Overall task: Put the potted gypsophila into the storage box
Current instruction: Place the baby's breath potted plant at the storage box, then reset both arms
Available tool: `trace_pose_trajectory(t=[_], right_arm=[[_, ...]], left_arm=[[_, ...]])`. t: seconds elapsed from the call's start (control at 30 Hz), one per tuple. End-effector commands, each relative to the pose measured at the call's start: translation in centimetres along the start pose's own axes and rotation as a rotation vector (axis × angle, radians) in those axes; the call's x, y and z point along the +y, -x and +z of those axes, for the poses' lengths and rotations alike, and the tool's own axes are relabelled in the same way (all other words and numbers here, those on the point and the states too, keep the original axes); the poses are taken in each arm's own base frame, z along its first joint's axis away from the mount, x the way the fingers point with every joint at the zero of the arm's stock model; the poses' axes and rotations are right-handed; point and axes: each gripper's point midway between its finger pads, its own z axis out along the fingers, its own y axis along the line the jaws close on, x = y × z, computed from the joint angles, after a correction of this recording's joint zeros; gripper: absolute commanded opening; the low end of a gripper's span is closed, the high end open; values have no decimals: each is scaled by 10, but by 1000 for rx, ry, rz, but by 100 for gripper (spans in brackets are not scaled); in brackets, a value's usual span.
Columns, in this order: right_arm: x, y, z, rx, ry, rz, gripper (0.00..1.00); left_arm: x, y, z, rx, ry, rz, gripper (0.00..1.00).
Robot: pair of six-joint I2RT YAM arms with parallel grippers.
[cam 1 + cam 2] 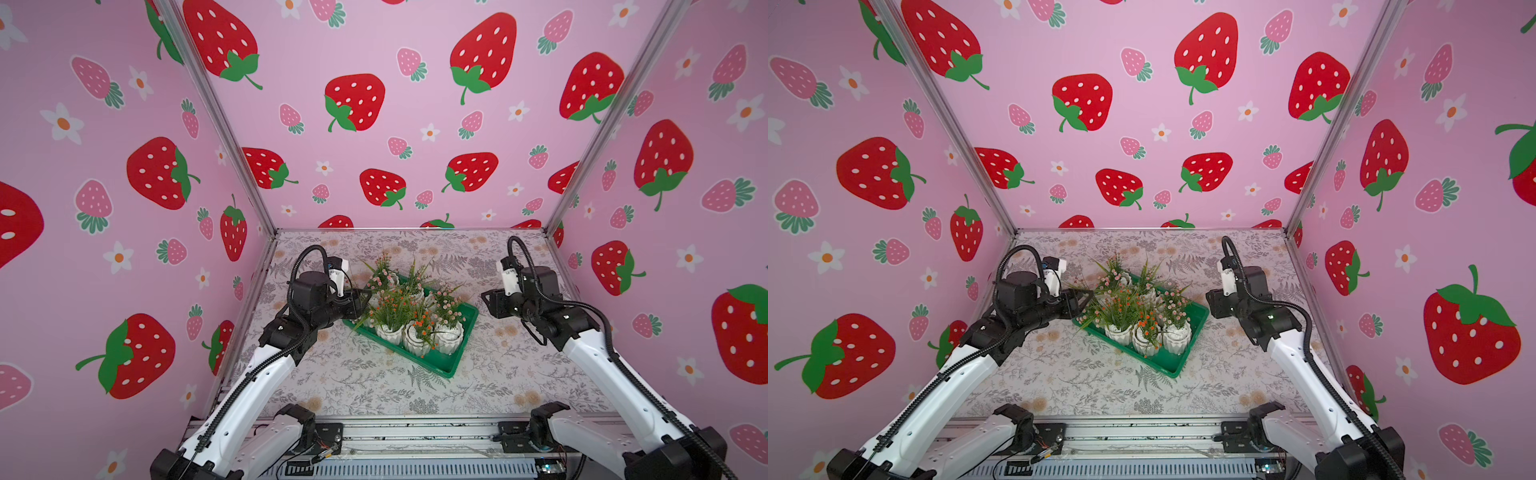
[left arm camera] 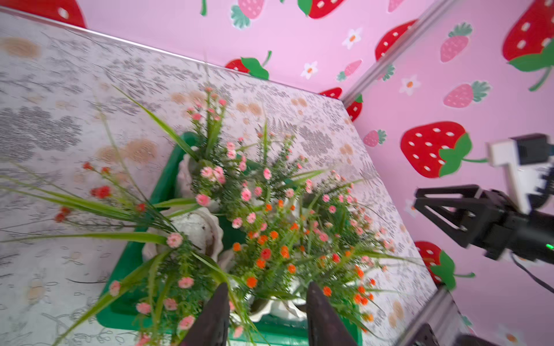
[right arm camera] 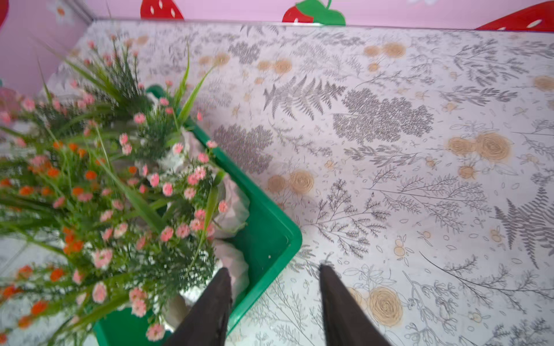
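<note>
Inside storage box (image 1: 451, 365), potted gypsophila (image 1: 399, 311); left tool (image 1: 365, 299), right tool (image 1: 487, 301) flank box, both released.

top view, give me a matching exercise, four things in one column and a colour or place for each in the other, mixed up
Things:
1. storage box
2. gypsophila pots
3. left gripper
4. right gripper

Colour or place:
a. white, ribbed, inside the box
b. beside the box, apart from it
c. green, low-walled
d. at the box's rim, among the sprigs

Pairs: 1-c, 2-a, 3-d, 4-b
</note>
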Motion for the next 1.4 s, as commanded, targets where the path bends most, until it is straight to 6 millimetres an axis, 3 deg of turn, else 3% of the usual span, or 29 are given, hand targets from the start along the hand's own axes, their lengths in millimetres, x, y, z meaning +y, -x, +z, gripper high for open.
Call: trace_pose_trajectory(t=[0.0, 0.13, 0.23, 0.27, 0.3, 0.37, 0.4, 0.43, 0.57, 0.73, 0.83, 1.03, 1.37], right_arm=[[-18, 27, -1, -119, -62, -35, 61], [-46, 36, 4, -164, -173, -67, 69], [-69, 38, 8, -172, -233, -39, 77], [-75, 38, 9, -177, -246, -32, 77], [-82, 38, 10, -181, -260, -22, 78], [-95, 37, 10, -179, -283, 4, 80], [-104, 35, 10, -175, -295, 23, 93], [-112, 32, 10, -171, -306, 43, 100], [-141, 21, 8, -176, -356, 131, 99], [-173, 0, 3, -191, -489, 148, 99], [-187, -18, 11, -155, -530, 157, 99], [-196, -40, 37, -154, -539, 89, 99], [-202, -53, 58, -208, -552, 26, 99]], left_arm=[[37, 29, -1, -177, 200, 2, 48], [63, 38, -1, -255, 343, 78, 59], [88, 42, -5, -286, 459, 76, 78], [95, 43, -6, -281, 483, 75, 94], [106, 44, -9, -279, 520, 67, 99], [127, 45, -16, -295, 575, 48, 99], [139, 44, -20, -308, 601, 34, 99], [153, 41, -24, -319, 631, 17, 99], [195, 33, -36, -381, 756, 26, 99], [235, 18, -27, -315, 863, 73, 99], [245, 4, -12, -273, 860, 112, 99], [242, -16, 20, -225, 725, 112, 95], [234, -15, 35, -272, 670, 193, 96]])
